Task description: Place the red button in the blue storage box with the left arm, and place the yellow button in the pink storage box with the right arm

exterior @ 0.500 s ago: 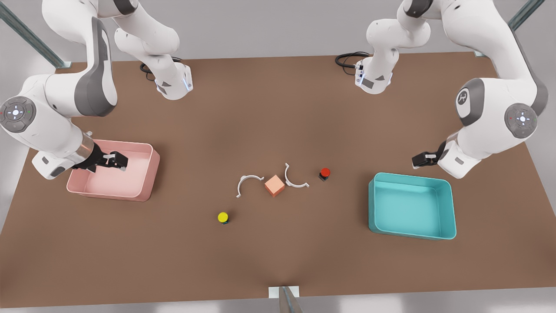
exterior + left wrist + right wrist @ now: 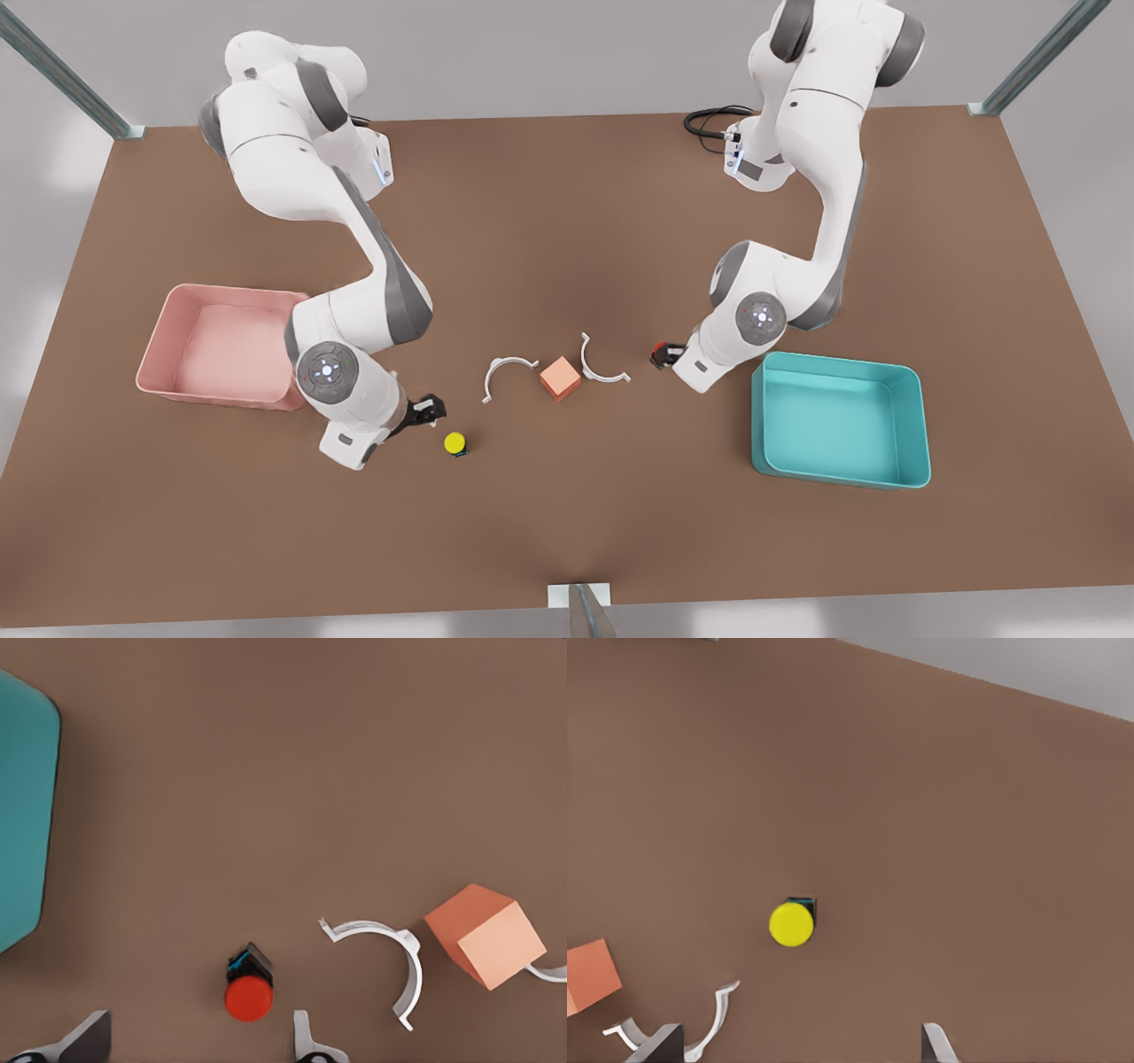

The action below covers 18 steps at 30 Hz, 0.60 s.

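Boxes stood empty, the blue box (image 2: 840,420) beyond the cube's (image 2: 560,377) far side, the pink box (image 2: 223,346) opposite. Both arms were judged in approach; next each should descend and close. Left gripper (image 2: 663,354) hung spread and empty over the red button (image 2: 248,992). Right gripper (image 2: 429,411), likewise spread and empty, hung just beside the yellow button (image 2: 455,442).

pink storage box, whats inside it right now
Nothing visible: the pink storage box shows a bare pink floor. Its corner nearest the yellow button is covered by the right arm, so that bit cannot be checked.
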Tool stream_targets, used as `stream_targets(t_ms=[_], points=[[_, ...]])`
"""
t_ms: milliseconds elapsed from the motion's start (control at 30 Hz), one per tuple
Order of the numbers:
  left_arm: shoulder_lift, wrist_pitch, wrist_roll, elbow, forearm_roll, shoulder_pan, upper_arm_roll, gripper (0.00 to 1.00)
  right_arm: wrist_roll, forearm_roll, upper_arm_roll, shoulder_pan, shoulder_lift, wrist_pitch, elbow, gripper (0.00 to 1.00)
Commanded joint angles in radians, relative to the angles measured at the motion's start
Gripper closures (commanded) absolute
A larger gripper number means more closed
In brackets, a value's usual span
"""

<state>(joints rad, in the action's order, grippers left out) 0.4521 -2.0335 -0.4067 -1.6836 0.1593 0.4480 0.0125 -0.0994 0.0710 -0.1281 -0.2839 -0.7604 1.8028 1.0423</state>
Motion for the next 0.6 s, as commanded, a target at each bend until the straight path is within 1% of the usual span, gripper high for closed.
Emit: stream_targets(t_ms=[0,67,133,167,300,333,400,433,467,533,567], points=[[-0.007,-0.195,-0.366,-0.056,0.016,0.017,0.000,0.00,-0.154,0.006,-0.002,-0.032,-0.060,0.142,-0.027,0.00],[-0.030,-0.209,-0.371,-0.116,0.017,0.037,0.000,0.00,-0.158,0.004,-0.004,-0.034,-0.077,0.145,-0.016,0.00],[-0.047,-0.326,-0.373,-0.228,0.037,0.060,0.000,0.00,-0.154,0.004,-0.004,-0.034,-0.077,0.150,0.002,0.00],[-0.047,-0.350,-0.373,-0.249,0.040,0.061,0.000,0.00,-0.155,0.004,-0.004,-0.034,-0.077,0.167,0.018,0.00],[-0.015,-0.393,-0.374,-0.280,0.066,0.074,0.000,0.00,-0.157,0.003,-0.005,-0.035,-0.077,0.197,0.084,0.00],[-0.001,-0.409,-0.373,-0.281,0.098,0.075,0.000,0.00,-0.154,0.003,-0.005,-0.032,-0.077,0.201,0.085,0.00],[0.023,-0.412,-0.373,-0.285,0.100,0.081,0.000,0.00,-0.148,0.003,-0.004,-0.029,-0.096,0.231,0.084,0.00],[0.037,-0.413,-0.373,-0.291,0.100,0.093,0.000,0.00,-0.155,0.001,-0.004,-0.034,-0.109,0.276,0.085,0.00],[0.039,-0.451,-0.373,-0.321,0.102,0.103,0.000,0.00,-0.152,0.001,-0.005,-0.034,-0.111,0.277,0.087,0.00],[0.050,-0.482,-0.373,-0.340,0.102,0.112,0.000,0.00,-0.152,0.000,-0.005,-0.034,-0.114,0.299,0.117,0.00],[0.056,-0.488,-0.373,-0.341,0.102,0.112,0.000,0.00,-0.151,0.000,-0.005,-0.032,-0.114,0.342,0.160,0.00]])
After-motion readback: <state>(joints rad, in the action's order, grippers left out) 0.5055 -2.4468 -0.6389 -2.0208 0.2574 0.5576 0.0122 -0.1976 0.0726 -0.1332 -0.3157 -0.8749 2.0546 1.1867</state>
